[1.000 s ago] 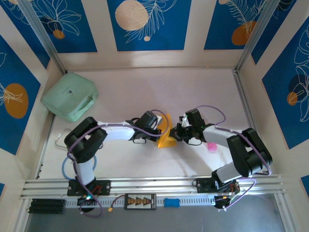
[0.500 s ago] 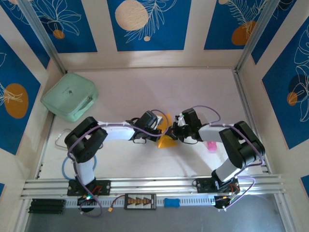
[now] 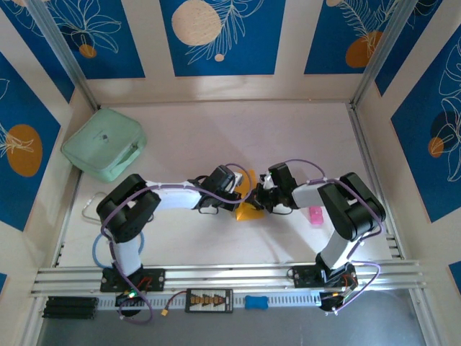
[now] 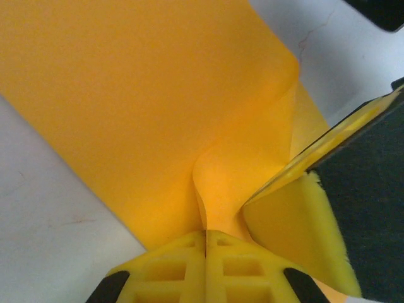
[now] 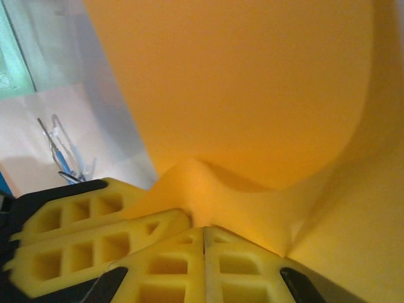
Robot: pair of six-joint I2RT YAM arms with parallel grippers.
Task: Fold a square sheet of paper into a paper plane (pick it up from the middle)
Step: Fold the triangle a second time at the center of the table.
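Left pincer [image 4: 206, 237], right pincer [image 5: 203, 232] both clamped on square sheet of paper [image 4: 126, 95]; overhead, arms [image 3: 173, 196] hide most of it.

Surfaces and finishes, mostly matt

The thin orange-yellow square sheet of paper [image 4: 145, 95] is matt and smooth, buckled in soft folds. The left tool [image 4: 206, 268] and right tool [image 5: 203, 268] are yellow moulded plastic, dull, with a ribbed lattice face. The white tabletop [image 4: 50, 240] is matt and faintly scuffed. At 10 o'clock from above, the mint-green rounded case [image 3: 104, 148] looks like hard plastic; at 6 o'clock, silvery metal rails [image 3: 230, 276] gleam.
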